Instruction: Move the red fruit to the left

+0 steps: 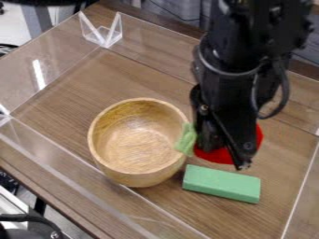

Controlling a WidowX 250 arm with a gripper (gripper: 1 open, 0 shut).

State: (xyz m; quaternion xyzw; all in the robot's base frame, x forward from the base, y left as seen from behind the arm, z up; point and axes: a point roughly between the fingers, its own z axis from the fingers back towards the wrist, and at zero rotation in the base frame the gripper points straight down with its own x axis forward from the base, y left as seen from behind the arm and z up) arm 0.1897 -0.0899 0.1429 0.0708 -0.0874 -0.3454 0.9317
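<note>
Red fruit gripped in end effector, beside wooden bowl

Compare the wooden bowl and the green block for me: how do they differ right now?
The wooden bowl is round, hollow and tan; the green block is flat, rectangular and solid green. The bowl is much the larger and taller, while the block lies low. The bowl sits left of the block, nearer the table's middle. Both rest on the wooden table, untouched by the gripper.
</note>
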